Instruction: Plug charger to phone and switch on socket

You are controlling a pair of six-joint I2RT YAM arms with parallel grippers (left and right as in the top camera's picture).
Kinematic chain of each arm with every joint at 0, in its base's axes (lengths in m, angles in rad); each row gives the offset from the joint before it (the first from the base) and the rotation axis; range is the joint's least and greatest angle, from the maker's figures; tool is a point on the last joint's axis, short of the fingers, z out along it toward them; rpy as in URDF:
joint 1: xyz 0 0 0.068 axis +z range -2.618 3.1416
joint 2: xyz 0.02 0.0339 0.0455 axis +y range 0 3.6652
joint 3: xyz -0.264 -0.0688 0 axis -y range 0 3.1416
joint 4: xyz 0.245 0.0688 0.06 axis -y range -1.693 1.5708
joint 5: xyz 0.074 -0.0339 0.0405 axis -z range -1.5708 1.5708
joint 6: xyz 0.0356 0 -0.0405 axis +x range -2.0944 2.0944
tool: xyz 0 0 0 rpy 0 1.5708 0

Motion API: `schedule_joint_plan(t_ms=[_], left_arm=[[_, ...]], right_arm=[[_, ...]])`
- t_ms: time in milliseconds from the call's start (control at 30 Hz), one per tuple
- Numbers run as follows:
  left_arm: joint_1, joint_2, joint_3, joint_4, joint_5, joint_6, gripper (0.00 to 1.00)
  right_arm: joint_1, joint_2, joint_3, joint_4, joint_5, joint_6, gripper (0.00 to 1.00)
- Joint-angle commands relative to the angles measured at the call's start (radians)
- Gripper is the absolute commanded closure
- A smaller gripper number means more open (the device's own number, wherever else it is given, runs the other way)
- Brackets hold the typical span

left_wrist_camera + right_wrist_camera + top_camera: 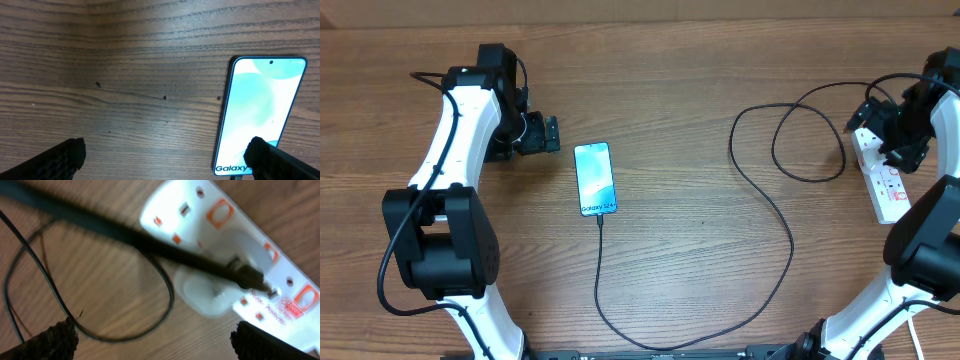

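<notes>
The phone (594, 178) lies flat mid-table with its screen lit and "Galaxy" at its near end; it also shows in the left wrist view (260, 115). The thin black charger cable (790, 235) meets the phone's near end, runs toward the front, then loops right and back to the socket. The white socket strip (885, 180) with red switches lies at the far right. My left gripper (550, 133) is open and empty, just left of the phone (165, 150). My right gripper (900, 148) is open and empty above the strip's far end (156, 332). The strip (225, 235) looks blurred, with cable loops (165, 280) beside it.
A white rounded block (207, 292) sits on the strip where a black lead crosses it. Cable loops (810, 140) lie on the wood left of the strip. Both arm bases stand at the front edge.
</notes>
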Motion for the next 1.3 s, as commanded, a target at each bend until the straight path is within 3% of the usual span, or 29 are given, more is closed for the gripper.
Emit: schedule_joint_plan(t_ms=[0,1267], left_arm=[[-0.009,-0.028,0.002,-0.002,-0.010,-0.010,0.00],[-0.014,-0.028,0.002,-0.002,-0.010,-0.010,0.00]], right_arm=[[0.001,-0.042,0.012,0.055,-0.005,-0.005,0.00],[0.001,-0.042,0.012,0.114,-0.005,-0.005,0.00]])
